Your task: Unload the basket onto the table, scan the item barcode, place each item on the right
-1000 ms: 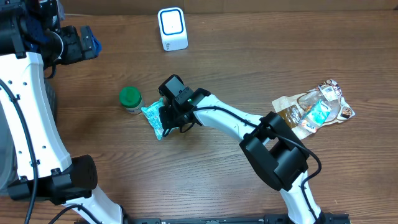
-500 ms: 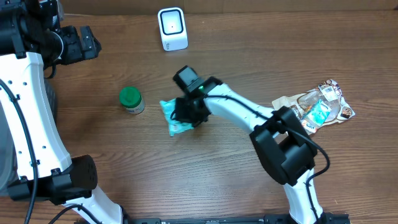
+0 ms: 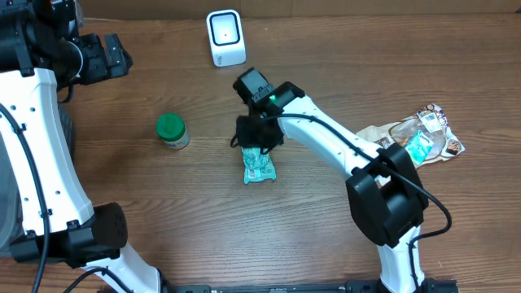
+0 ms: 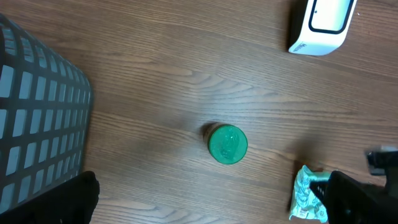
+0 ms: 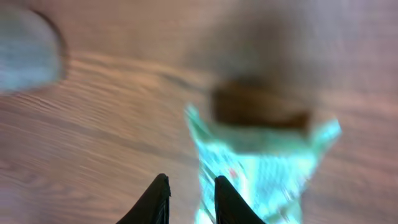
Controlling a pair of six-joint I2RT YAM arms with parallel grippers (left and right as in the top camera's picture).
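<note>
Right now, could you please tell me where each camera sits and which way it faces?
Overhead: above the table, looking straight down; left arm, right arm.
Left wrist: high, looking down at jar, scanner, basket; own fingers in bottom corners.
Right wrist: low, facing the teal packet; own fingertips at bottom.
Shared: all three show the packet.

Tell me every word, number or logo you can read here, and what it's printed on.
No text here can be read.
On the white scanner: small dark print along its side, too small to read.
On the teal packet: printing, too blurred to read.
On the pile of snack bags: labels too small to read.
On the green jar lid: a faint mark, unreadable.
</note>
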